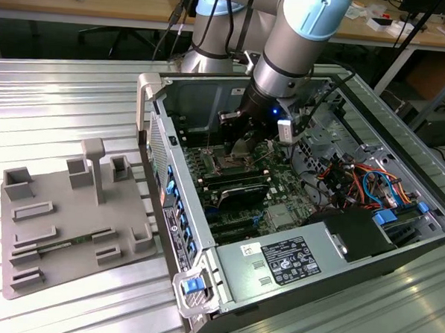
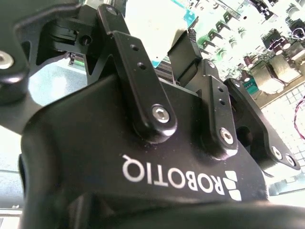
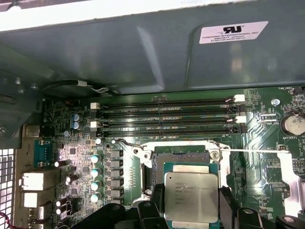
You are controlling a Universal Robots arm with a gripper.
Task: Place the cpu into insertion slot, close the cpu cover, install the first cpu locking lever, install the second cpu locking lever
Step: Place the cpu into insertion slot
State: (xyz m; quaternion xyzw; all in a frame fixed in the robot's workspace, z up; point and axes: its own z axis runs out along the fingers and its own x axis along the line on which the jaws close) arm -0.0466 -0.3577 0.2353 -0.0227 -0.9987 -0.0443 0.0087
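The cpu (image 3: pixel 191 195), a small square chip with a silver-grey face, sits between my gripper's (image 3: pixel 191 202) black fingers (image 3: pixel 155 202), which are shut on its two sides. It hangs just over the insertion slot (image 3: pixel 183 160), a dark square socket with a silver rim on the green board, and covers the slot's near part. Two thin wire locking levers (image 3: pixel 125 142) (image 3: pixel 252 151) stand swung out on either side of the slot. In the exterior view my gripper (image 1: pixel 242 145) reaches down into the open computer case above the slot (image 1: pixel 228 164). The cpu cover is out of view.
Long black memory slots (image 3: pixel 167 117) run just beyond the socket, with the grey case wall (image 3: pixel 143 47) behind them. A power supply (image 1: pixel 292 260) and coloured cables (image 1: pixel 360 181) fill the case at the exterior view's right. A grey fixture plate (image 1: pixel 70 218) lies at its left.
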